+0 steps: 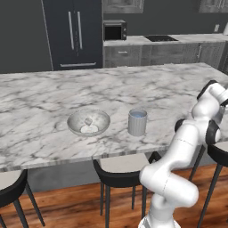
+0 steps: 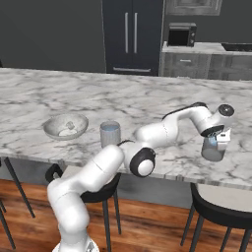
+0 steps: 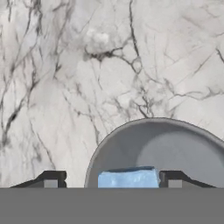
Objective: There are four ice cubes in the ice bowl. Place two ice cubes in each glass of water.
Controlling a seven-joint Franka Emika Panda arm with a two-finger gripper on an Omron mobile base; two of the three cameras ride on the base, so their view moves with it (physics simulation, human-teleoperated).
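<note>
My gripper (image 2: 219, 136) hangs right over the right glass of water (image 2: 212, 151), near the counter's front edge. From the hand, the jaws stand open and wide apart, one fingertip (image 3: 52, 178) on each side. A pale blue ice cube (image 3: 127, 178) lies between them above the glass (image 3: 131, 140), with a clear gap on its left side. The other glass of water (image 1: 137, 122) (image 2: 110, 134) stands beside the ice bowl (image 1: 71, 122) (image 2: 50, 127). Whitish ice cubes (image 1: 89, 128) (image 2: 67, 130) lie in that bowl.
The marble counter (image 1: 53, 93) runs wide to the left and back. Black stools (image 1: 118, 171) (image 2: 219, 206) stand under its front edge. A dark fridge (image 1: 73, 33) and a microwave (image 1: 115, 31) line the far wall.
</note>
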